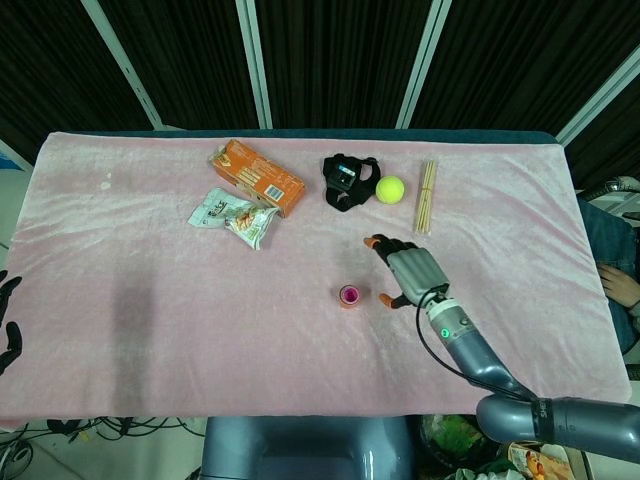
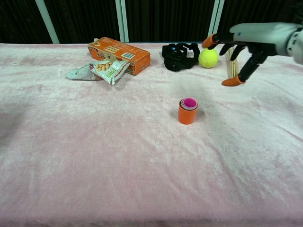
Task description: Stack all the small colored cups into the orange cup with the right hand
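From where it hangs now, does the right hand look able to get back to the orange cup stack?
Probably yes. The right hand is raised, open and holding nothing, up and to the side of the orange cup with the pink cup nested inside. Only bare pink cloth lies between them; the tennis ball sits farther back.

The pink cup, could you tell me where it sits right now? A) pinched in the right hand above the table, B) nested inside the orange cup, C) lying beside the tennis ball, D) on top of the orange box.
B: the pink cup shows only as a rim inside the orange cup, while the right hand is apart from it, its fingers spread and holding nothing.
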Tool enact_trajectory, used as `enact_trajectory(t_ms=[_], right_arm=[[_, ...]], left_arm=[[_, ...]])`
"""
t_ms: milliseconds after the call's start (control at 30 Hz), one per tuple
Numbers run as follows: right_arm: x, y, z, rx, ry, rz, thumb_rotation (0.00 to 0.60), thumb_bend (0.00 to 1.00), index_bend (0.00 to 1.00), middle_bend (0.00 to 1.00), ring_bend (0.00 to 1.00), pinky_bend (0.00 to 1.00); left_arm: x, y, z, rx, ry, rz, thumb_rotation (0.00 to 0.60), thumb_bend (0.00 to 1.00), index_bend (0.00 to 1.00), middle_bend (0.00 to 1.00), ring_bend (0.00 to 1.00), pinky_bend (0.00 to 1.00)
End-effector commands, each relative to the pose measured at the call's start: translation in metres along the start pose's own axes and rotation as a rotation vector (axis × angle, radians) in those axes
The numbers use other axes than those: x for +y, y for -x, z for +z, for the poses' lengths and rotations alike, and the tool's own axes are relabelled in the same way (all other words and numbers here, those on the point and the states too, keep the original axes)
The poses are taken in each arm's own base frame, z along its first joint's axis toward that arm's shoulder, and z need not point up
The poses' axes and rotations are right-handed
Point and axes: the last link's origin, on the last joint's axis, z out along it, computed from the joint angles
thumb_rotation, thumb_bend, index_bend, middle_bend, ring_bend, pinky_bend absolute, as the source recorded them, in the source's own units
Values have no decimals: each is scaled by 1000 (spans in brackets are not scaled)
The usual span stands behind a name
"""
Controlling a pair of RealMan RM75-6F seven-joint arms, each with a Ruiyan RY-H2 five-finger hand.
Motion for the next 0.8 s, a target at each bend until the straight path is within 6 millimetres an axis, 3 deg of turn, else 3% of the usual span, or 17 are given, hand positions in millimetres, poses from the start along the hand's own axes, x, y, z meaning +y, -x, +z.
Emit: enact_trajectory(t_ms=[33, 133, 167, 300, 367, 567, 800], right_arm=[[48, -4, -61, 126, 58, -63, 600, 178, 102, 53, 128, 205], [72, -3, -89, 188, 117, -82, 600, 174, 93, 44, 125, 204], [88, -4, -108, 233, 178, -92, 600, 174, 92, 42, 125, 204], [107, 2, -144, 309, 247, -108, 600, 174, 89, 41, 125, 204], [123, 15, -179, 333, 324, -153, 600, 174, 89, 41, 125, 204], [139, 36, -205, 364, 386, -163, 600, 174, 88, 41, 125, 204], [151, 37, -207, 392, 403, -204, 600, 174, 77, 41, 125, 204]], left_arm=[[1, 0, -1, -1, 1, 0, 600, 706, 106, 41, 0, 0], [2, 0, -1, -1, 5, 1, 600, 706, 106, 41, 0, 0], [3, 0, -2, 0, 7, 1, 600, 706, 106, 41, 0, 0], [6, 0, -3, 4, 10, 2, 600, 706, 106, 40, 0, 0], [9, 0, -5, 10, 22, 6, 600, 706, 106, 40, 0, 0], [17, 1, -8, 19, 55, 15, 600, 706, 105, 40, 0, 0], [24, -1, -12, 25, 78, 14, 600, 706, 106, 39, 0, 0]])
